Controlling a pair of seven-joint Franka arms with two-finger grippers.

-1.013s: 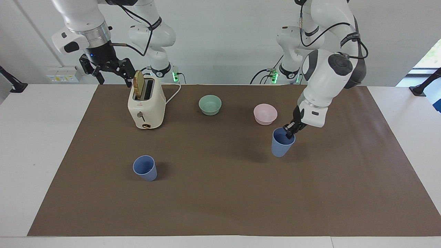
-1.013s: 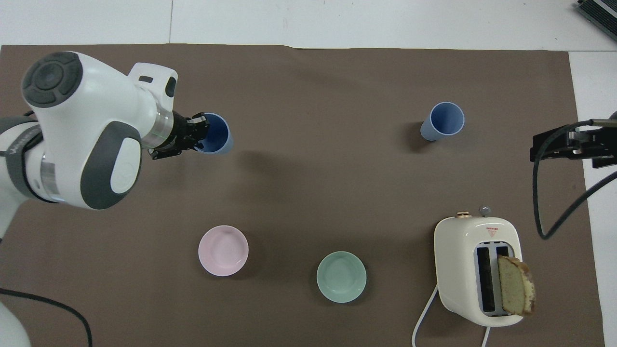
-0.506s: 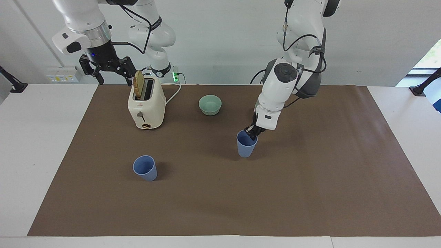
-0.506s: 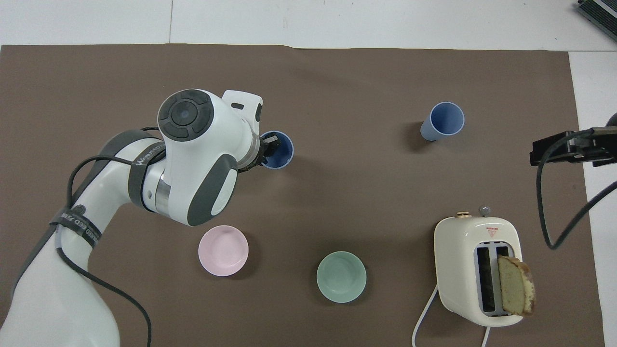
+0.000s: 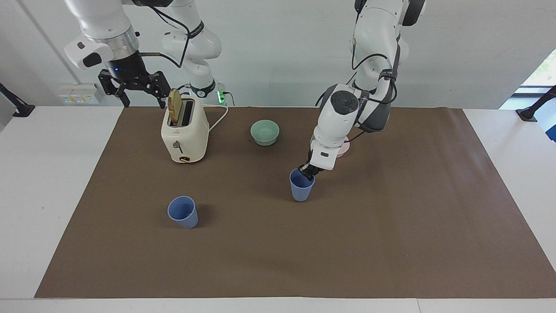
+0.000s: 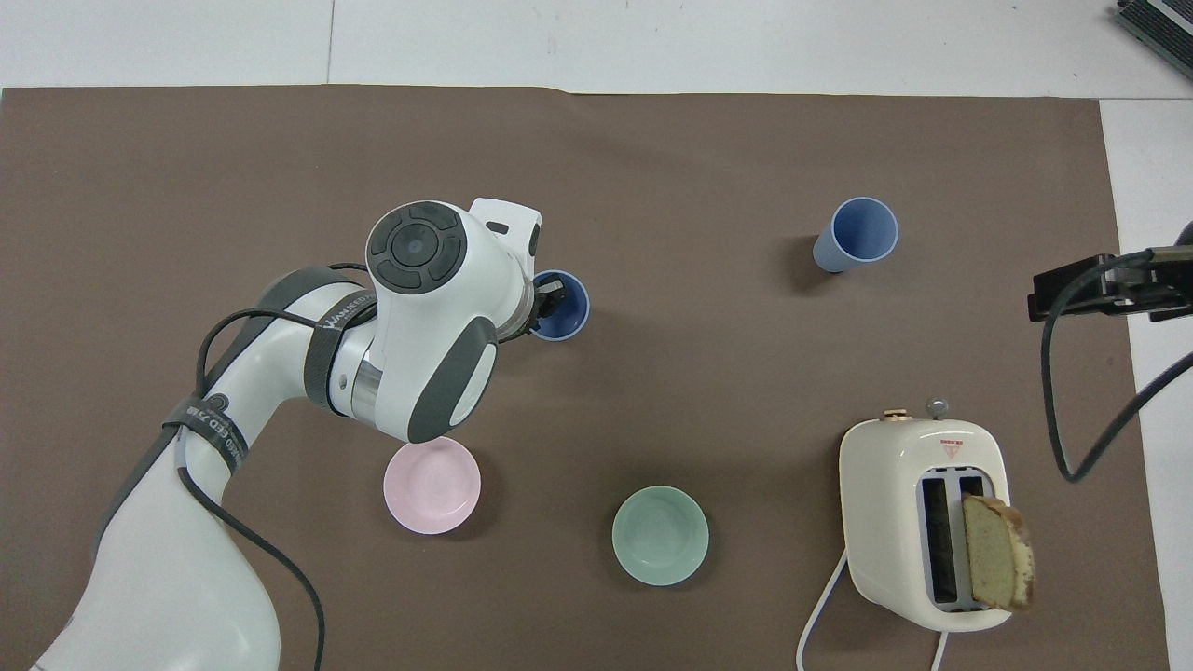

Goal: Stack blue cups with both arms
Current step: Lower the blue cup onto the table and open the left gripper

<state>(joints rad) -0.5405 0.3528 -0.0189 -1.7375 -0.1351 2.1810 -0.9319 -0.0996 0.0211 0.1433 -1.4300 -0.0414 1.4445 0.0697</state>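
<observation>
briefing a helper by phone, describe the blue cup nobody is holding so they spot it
Start at the cream toaster. The free blue cup stands alone, farther from the robots than it. The other blue cup is pinched at its rim by the left end effector.

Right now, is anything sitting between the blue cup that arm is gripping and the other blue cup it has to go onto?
Nothing visible. The left end effector is shut on the rim of the held blue cup; only bare brown mat separates it from the free blue cup. Toaster and green bowl sit nearer the robots.
</observation>
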